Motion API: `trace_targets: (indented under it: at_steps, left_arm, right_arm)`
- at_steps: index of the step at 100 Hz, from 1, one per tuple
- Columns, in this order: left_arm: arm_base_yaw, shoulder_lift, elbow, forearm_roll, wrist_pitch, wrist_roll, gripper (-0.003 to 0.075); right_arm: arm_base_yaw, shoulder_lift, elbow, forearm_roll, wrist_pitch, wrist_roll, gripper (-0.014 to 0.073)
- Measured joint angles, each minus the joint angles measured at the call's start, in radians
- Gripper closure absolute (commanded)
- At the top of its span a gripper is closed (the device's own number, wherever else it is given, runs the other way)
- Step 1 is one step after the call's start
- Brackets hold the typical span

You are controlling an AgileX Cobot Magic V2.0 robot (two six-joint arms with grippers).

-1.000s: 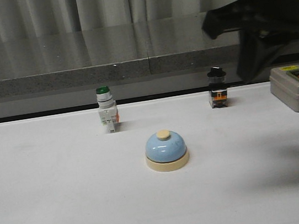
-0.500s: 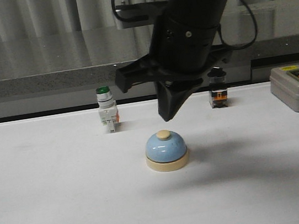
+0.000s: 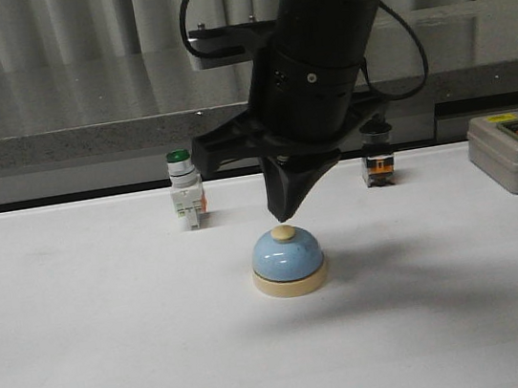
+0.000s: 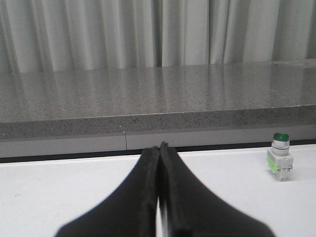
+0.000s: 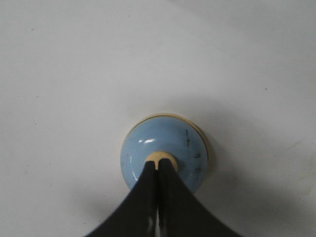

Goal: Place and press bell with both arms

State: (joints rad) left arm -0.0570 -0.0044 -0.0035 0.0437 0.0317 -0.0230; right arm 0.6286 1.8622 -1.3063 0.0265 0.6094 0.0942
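Note:
The light-blue bell (image 3: 288, 259) with its cream base and cream knob (image 3: 284, 232) stands upright on the white table, in the middle. It also shows in the right wrist view (image 5: 165, 148). My right gripper (image 3: 284, 215) points straight down, shut and empty, its tip just above the knob; in the right wrist view the tip (image 5: 158, 165) lies over the knob. My left gripper (image 4: 159, 147) is shut and empty, seen only in the left wrist view, well above the table and away from the bell.
A green-capped white push-button switch (image 3: 184, 190) stands behind the bell to the left, also in the left wrist view (image 4: 280, 158). A black-capped switch (image 3: 377, 153) stands behind to the right. A grey box (image 3: 516, 151) with red and black buttons sits at the right edge.
My right arm swung in from the upper right to above the bell and has come down, so its tip now hangs just over the knob. The bell has not moved.

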Motion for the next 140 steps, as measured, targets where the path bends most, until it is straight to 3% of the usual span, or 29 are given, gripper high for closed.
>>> trace_targets:
  at_steps: [71,99,140]
  left_arm:
    - [0.000,0.000,0.000,0.000,0.000,0.000,0.0741]
    - [0.000,0.000,0.000,0.000,0.000,0.000,0.0741]
    - [0.000,0.000,0.000,0.000,0.000,0.000,0.0741]
  right_arm:
    - [0.000,0.039,-0.002,-0.006,0.023,0.000,0.0658]
    - [-0.013,-0.107,-0.002,-0.049,0.029,0.000,0.0658]
    - [-0.183,-0.353,0.024,-0.085,0.080,0.000,0.0658]
